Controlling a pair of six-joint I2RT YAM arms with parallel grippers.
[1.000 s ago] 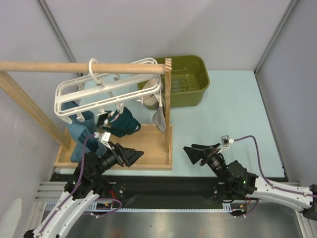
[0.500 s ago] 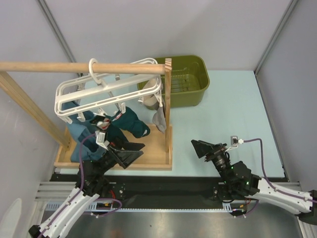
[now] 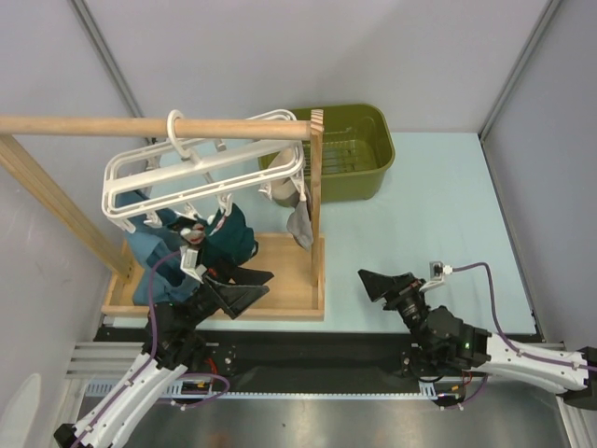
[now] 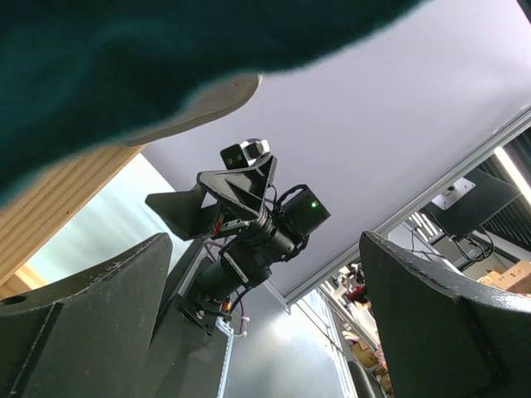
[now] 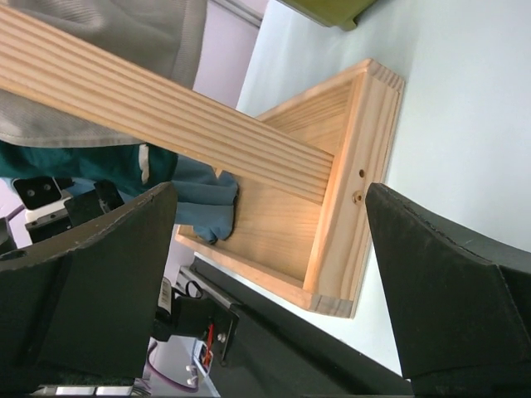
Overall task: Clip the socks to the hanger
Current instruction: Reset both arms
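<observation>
Jaws of the left tool [image 3: 261,283] stand wide apart and hold nothing. It hovers over the near edge of the flat wooden base tray [image 3: 280,266], pointing toward the right arm. Just above and beyond this tool hang the dark teal fabric socks [image 3: 229,238]. In the left wrist view their blurred cloth [image 4: 124,50] fills the top of the picture, clear of both fingers [image 4: 91,298]. Higher up is the white plastic rectangular frame hanger [image 3: 201,173], hooked by its ring over the round wooden rod [image 3: 93,126]; the socks dangle beneath its pegs. A grey cloth [image 3: 300,224] hangs by the upright wooden post [image 3: 316,187], farther right of the tool.

The right tool [image 3: 368,285] is spread wide and empty as well, well above the pale blue desk [image 3: 438,205], well apart from the socks and facing the tray's corner [image 5: 348,191]. Beyond it, at the desk's far side, sits an olive green plastic tub [image 3: 359,154].
</observation>
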